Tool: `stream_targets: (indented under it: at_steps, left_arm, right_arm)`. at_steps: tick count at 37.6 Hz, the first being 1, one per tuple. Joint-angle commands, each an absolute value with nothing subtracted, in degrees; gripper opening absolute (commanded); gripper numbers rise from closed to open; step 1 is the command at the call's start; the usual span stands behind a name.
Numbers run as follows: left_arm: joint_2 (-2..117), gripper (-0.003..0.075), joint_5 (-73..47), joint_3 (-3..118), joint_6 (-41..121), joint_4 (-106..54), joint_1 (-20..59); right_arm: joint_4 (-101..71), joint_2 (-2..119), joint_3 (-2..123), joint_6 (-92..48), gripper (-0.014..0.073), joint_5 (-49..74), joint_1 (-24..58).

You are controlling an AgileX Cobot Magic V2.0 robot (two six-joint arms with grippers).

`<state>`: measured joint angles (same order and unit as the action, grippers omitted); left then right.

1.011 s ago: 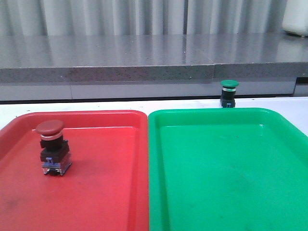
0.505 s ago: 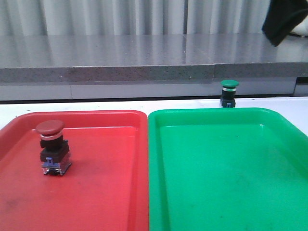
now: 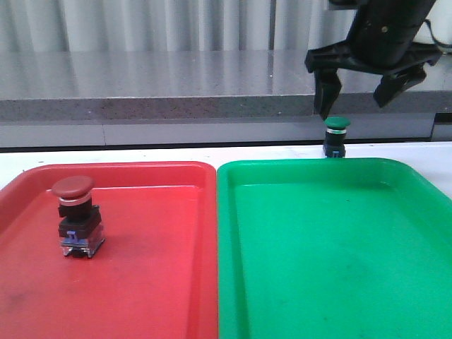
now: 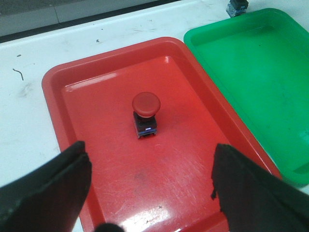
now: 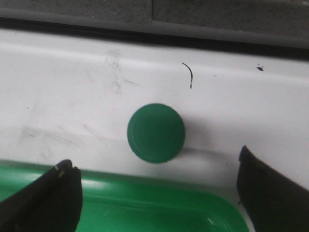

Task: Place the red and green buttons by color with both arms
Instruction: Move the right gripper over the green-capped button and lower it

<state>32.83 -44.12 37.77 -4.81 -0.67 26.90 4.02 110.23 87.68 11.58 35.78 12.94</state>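
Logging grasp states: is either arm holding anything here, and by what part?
Nothing is held. The right gripper is open above the green button; the left gripper is open over the red tray.

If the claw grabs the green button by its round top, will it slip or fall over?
The green button probably stays stiff when squeezed; it looks like hard plastic. Its cap is smooth and round, so the open right gripper above it might slip off. It is wide on top and stands on the white table, so a sideways bump could tip it.
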Motion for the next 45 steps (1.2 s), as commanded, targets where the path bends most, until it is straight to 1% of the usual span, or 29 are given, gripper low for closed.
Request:
stream_targets:
  at_steps: [1, 10, 24, 33, 36, 43, 45]
  left_arm:
    - [32.99, 0.0515, -40.60, 39.30, -5.02, -1.01, 27.34]
    - [32.99, 0.0515, -40.60, 39.30, -5.02, -1.01, 27.34]
    - [32.99, 0.0515, -40.60, 39.30, -5.02, -1.01, 27.34]
    - [32.99, 0.0515, -40.60, 39.30, -5.02, -1.01, 27.34]
    - [32.99, 0.0515, -40.60, 39.30, -5.02, -1.01, 27.34]
    - [32.99, 0.0515, -40.60, 39.30, -5.02, -1.01, 27.34]
    - [32.99, 0.0515, -40.60, 39.30, -5.02, -1.01, 27.34]
  right_arm:
    - [4.94, 110.63, 92.03, 12.37, 0.0661, 32.35, 12.70]
    - [5.30, 114.82, 92.70, 12.78, 0.0661, 29.55, 11.72]
    - [3.96, 115.76, 92.70, 13.14, 0.0661, 25.12, 10.99]
    - [2.95, 116.33, 92.70, 13.14, 0.0659, 25.09, 10.99]
    - [2.95, 116.40, 92.70, 13.14, 0.0619, 25.67, 10.99]
    - [2.95, 116.45, 92.70, 13.14, 0.0405, 26.51, 10.99]
    - [2.95, 116.45, 92.70, 13.14, 0.0361, 26.67, 10.99]
